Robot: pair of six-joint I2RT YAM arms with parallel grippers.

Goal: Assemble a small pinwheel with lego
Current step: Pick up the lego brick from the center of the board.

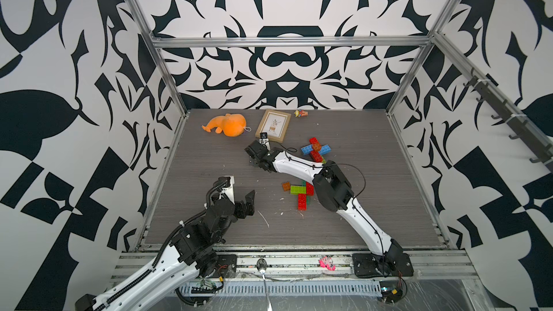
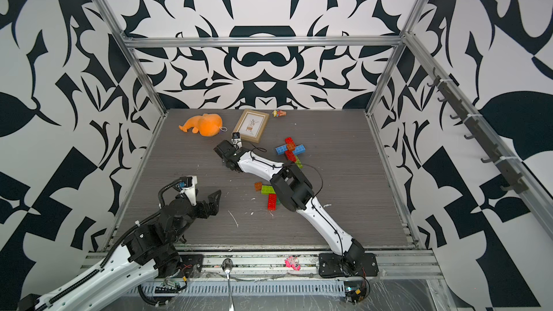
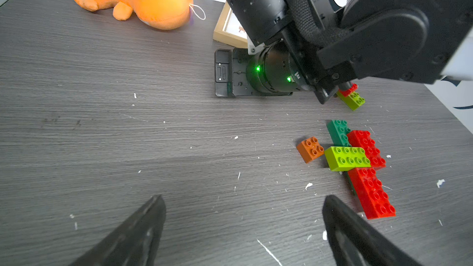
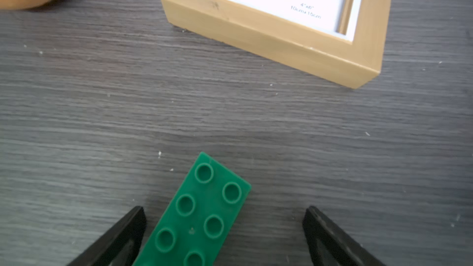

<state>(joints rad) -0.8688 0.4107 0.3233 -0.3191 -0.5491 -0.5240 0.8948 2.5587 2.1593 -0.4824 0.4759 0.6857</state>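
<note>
At the back of the table (image 1: 209, 204) lie a toy (image 1: 229, 125), then a frame (image 1: 273, 124) to its right, then a figure (image 1: 300, 113). A brick (image 4: 197, 216) lies flat just before the frame. Further right — a cross of bricks (image 1: 315, 150); nearer the front, a heap (image 1: 302, 192).

Right wrist view's edge cuts off the dark green brick (image 4: 202, 213).

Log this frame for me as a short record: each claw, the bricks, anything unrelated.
left claw: open, empty, above the table beside the brick cluster
right claw: open, straddling a dark green brick lying studs-up near the picture frame
cluster colours: lime, red, dark green, orange-brown
built part: blue-red-orange cross farther back
clutter: orange plush
</note>
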